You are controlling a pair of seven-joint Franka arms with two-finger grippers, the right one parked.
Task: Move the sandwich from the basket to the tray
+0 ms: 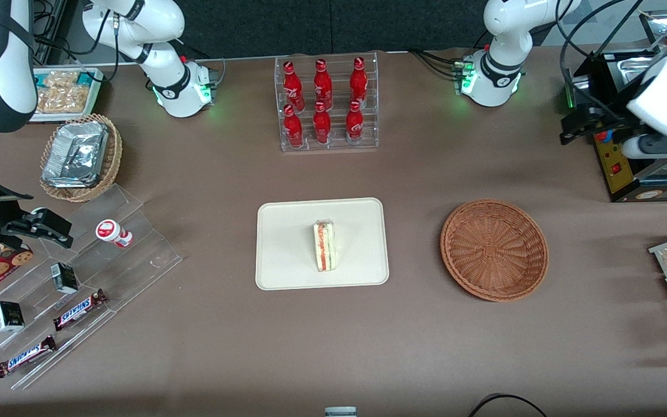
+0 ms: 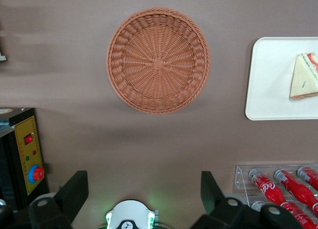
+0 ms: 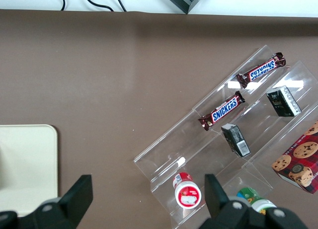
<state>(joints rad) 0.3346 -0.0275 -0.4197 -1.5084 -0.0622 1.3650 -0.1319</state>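
Resting on the tray, sandwich, basket holding nothing, tool spread apart above table.

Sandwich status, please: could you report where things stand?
Gripper open, high over table beside basket. Sandwich on tray, released. Basket empty. Nothing obstructing.

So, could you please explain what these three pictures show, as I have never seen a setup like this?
Two white robot arms stand at a brown table. One picture looks down from the front; the other two come from cameras on each arm's wrist. The sandwich lies on the cream tray, and the round brown basket beside it is empty. The working arm's gripper hangs above the table near the basket, fingers open, holding nothing. Red bottles stand in a clear rack farther from the front camera.
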